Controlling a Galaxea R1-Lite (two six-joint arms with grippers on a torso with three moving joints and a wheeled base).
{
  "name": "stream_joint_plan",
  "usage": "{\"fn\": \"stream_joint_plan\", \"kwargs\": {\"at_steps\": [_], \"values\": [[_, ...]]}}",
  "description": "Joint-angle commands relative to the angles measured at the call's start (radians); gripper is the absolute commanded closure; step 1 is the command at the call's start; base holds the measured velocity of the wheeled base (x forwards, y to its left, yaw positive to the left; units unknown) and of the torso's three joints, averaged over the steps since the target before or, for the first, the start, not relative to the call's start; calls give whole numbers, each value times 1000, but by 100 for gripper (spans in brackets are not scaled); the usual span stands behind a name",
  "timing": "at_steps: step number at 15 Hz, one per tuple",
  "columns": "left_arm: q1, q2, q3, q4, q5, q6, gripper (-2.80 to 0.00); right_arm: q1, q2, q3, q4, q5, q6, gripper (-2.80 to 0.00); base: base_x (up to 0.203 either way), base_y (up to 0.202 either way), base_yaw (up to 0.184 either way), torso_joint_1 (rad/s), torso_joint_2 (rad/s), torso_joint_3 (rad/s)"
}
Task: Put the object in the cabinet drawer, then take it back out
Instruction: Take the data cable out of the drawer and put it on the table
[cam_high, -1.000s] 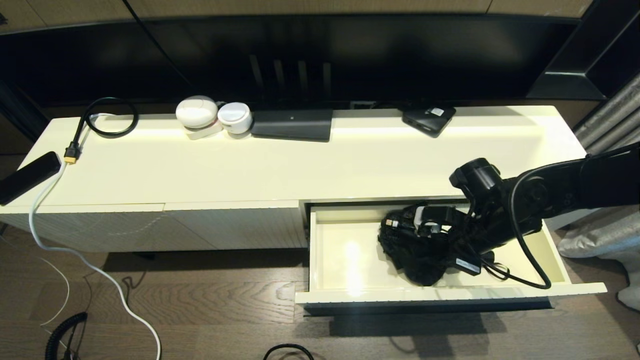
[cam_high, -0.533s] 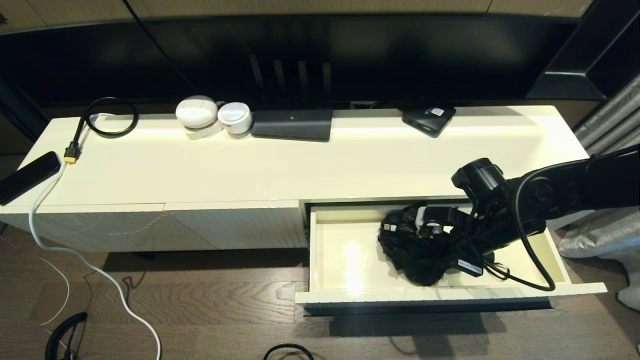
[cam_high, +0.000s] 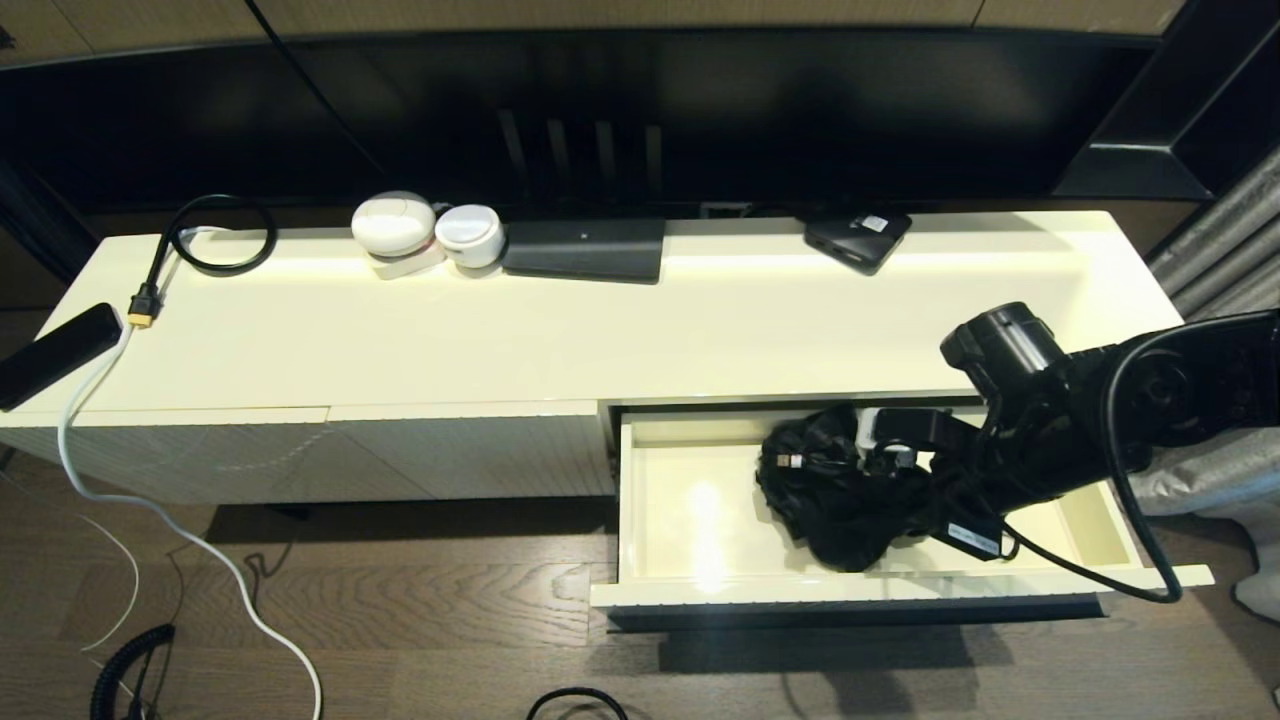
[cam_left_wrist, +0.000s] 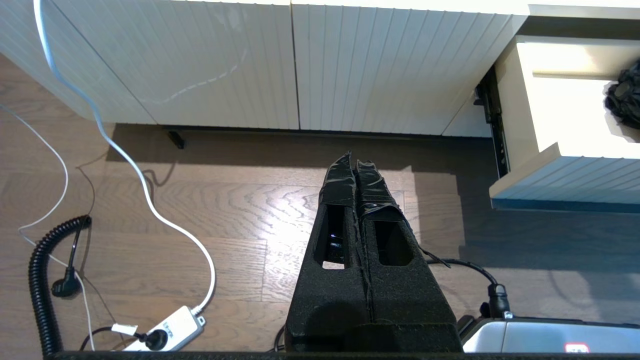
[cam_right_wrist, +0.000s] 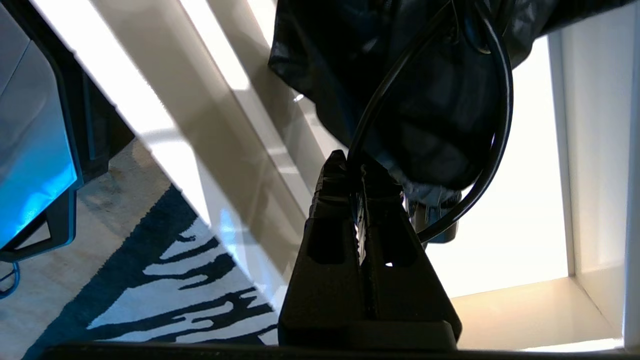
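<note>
The cabinet drawer (cam_high: 700, 592) stands pulled out at the cabinet's right end; its cream inside (cam_right_wrist: 520, 235) shows, and a black bar runs along the bottom of its front. In it lies the object, a black bundle of cloth and cable (cam_high: 825, 500). My right gripper (cam_right_wrist: 356, 167) reaches into the drawer from the right, shut on a black cable loop of the bundle (cam_right_wrist: 435, 100). In the head view its fingers are lost among the black mass. My left gripper (cam_left_wrist: 355, 162) hangs shut and empty over the wooden floor, left of the drawer front (cam_left_wrist: 565, 175).
On the cabinet top (cam_high: 600, 330) stand two white round devices (cam_high: 395, 225), a black flat box (cam_high: 585, 250), a small black box (cam_high: 858, 238) and a black cable coil (cam_high: 215, 235). A white cord (cam_high: 150, 510) trails over the floor. Ribbed closed panels (cam_left_wrist: 250, 65) lie left of the drawer.
My right arm has drawn back to the right and risen a little. The top of the bundle has shifted slightly right with it.
</note>
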Motion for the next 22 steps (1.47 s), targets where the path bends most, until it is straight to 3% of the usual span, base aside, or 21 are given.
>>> {"fn": "stream_joint_plan", "kwargs": {"at_steps": [1,7,10,14,22], "values": [[1,0,0,-1,1,-1,0,0,-82,52,-6,0,-9,0,0,0,0,0,0,0],[0,0,0,-1,1,-1,0,14,-262,155,-60,-14,-16,0,0,0,0,0,0,0],[0,0,0,-2,1,-1,0,76,-304,156,-125,-65,-15,0,0,0,0,0,0,0],[0,0,0,-1,1,-1,0,162,-221,68,-199,-180,47,0,0,0,0,0,0,0],[0,0,0,-1,1,-1,0,195,107,-183,-332,-267,116,0,0,0,0,0,0,0]]}}
